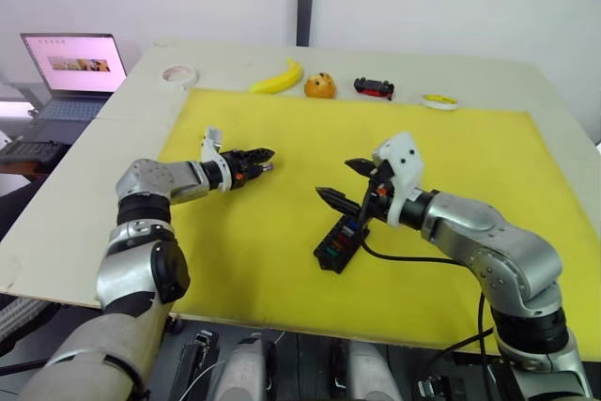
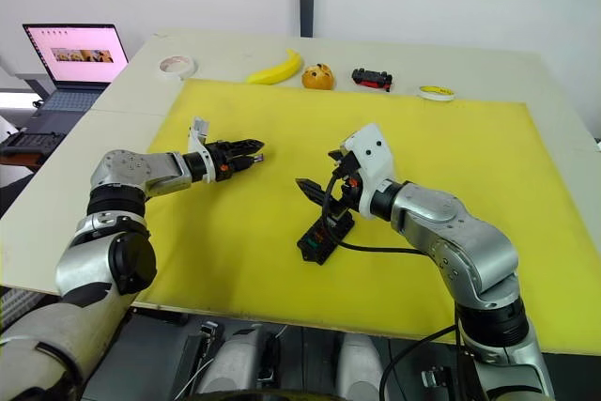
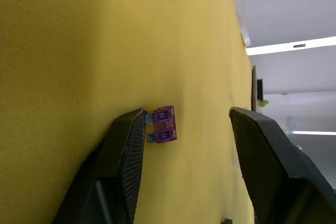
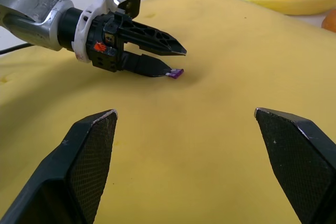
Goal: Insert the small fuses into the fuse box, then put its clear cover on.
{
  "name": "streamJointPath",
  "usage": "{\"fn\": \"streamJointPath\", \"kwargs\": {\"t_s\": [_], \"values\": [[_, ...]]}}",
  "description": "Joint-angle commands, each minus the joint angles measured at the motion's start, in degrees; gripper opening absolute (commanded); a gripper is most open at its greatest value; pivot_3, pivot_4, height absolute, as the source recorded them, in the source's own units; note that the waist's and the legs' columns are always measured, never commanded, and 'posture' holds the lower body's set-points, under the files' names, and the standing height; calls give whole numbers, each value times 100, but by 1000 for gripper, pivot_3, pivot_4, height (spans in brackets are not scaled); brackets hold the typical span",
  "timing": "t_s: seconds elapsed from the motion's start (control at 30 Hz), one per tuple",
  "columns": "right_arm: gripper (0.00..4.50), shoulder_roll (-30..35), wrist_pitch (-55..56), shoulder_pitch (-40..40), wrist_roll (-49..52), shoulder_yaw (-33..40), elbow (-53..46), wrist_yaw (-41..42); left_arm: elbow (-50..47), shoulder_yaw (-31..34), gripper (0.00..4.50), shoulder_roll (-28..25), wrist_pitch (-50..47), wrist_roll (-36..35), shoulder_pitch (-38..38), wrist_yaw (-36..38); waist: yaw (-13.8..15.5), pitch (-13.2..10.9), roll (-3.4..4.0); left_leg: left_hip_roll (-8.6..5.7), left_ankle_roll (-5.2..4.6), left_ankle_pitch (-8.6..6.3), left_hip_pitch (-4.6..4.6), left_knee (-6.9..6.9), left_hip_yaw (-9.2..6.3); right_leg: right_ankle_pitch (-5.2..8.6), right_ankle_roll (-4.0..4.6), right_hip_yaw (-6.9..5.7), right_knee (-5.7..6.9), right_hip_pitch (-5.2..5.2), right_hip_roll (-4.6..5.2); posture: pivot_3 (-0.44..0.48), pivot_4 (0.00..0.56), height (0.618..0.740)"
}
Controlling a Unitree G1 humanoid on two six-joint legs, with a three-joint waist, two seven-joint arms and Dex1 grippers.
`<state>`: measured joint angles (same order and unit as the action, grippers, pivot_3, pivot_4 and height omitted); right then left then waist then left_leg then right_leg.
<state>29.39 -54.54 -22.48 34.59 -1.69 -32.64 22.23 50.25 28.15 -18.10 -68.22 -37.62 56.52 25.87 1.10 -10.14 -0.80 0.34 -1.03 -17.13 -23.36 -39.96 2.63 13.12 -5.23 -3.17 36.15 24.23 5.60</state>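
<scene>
Nearest us, our right jaws (image 1: pixel 346 183) hang wide apart just above the black fuse box (image 1: pixel 338 241) on the yellow mat (image 1: pixel 470 260). Our left jaws (image 4: pixel 170 61) stand apart, the lower fingertip touching a purple fuse (image 3: pixel 164 124) lying on the mat.

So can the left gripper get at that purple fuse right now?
Probably yes. The left gripper is open, and the purple fuse lies on the yellow mat right beside one finger, between the two. Nothing else sits near it.
</scene>
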Motion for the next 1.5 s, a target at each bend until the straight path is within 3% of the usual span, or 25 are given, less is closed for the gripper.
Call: {"fn": "streamJointPath", "kwargs": {"t_s": [0.03,0.83,0.93,1.0,1.5], "values": [[4500,86,35,1,36,107,-278,69,80,-122,2702,73,-69,54,-47,52,0,0,0,0,0,0,0,0,0,0,0,0,0,0,0,0,150,740],[4500,150,68,46,-19,84,-311,140,143,-260,2702,38,-88,289,-57,402,-19,0,0,1,-1,0,0,0,-1,0,0,0,-1,0,0,0,150,740],[4500,144,68,50,-22,88,-314,137,155,-309,1870,21,-130,293,-46,466,-21,0,0,1,-1,-1,0,1,-1,0,0,-1,-1,0,0,0,150,740],[4500,147,62,53,-21,95,-318,134,165,-384,923,2,-188,311,-31,539,-25,0,0,1,-2,-1,-1,1,0,0,0,0,-1,1,0,0,150,740],[4500,164,26,102,-11,153,-380,74,290,-530,923,41,-137,381,51,640,-28,0,0,2,-4,-2,-1,1,1,0,0,0,-2,3,0,0,150,740]]}}
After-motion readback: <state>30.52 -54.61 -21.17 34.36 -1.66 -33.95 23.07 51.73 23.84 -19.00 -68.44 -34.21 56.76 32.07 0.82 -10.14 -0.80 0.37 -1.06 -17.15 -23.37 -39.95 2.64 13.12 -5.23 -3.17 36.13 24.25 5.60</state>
